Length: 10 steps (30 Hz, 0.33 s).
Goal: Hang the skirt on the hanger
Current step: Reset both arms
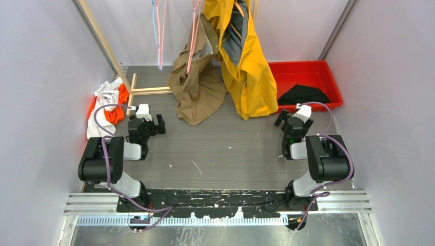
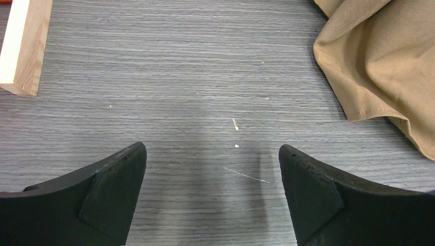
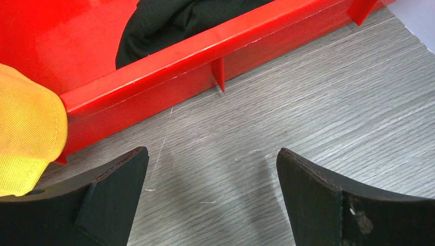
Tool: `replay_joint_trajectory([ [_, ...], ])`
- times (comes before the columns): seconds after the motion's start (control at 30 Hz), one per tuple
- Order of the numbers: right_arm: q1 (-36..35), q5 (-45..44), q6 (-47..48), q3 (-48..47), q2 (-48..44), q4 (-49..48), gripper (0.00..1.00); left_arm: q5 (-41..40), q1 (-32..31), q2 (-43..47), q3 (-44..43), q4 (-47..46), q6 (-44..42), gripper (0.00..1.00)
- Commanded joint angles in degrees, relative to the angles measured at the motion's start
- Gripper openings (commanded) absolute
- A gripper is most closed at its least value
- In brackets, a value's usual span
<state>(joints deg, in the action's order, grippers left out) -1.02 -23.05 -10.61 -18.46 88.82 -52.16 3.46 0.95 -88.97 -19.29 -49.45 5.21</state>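
Left claw [image 2: 211,151] and right claw [image 3: 211,152] are both spread, empty. The likely skirt [image 1: 303,94], black, lies in the red bin [image 1: 287,79] at two o'clock. Pinch its waistband edge and lift it clear before heading to the hanger [image 1: 159,41] at eleven.

Bare grey table [image 1: 225,148] runs free between the two arms. Ahead of the left gripper [image 2: 213,154], a clear lane passes between the wooden rack foot [image 2: 20,46] and the tan cloth [image 2: 379,66]. The red bin [image 3: 205,56] wall and the yellow garment [image 3: 25,133] bar the way just ahead of the right gripper [image 3: 211,154].
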Motion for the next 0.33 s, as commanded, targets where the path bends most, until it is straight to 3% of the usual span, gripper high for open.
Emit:
replay_joint_trajectory([
  [0.0, -0.21, -0.08, 0.77, -0.96, -0.44, -1.98, 1.0, -1.85, -0.26, 0.64, -1.32, -3.24, -1.61, 0.99],
  [0.3, -0.21, 3.1, 2.07, -1.29, -0.24, -1.52, 1.0, -2.1, -0.51, 0.6, -1.45, -3.02, -1.69, 0.99],
])
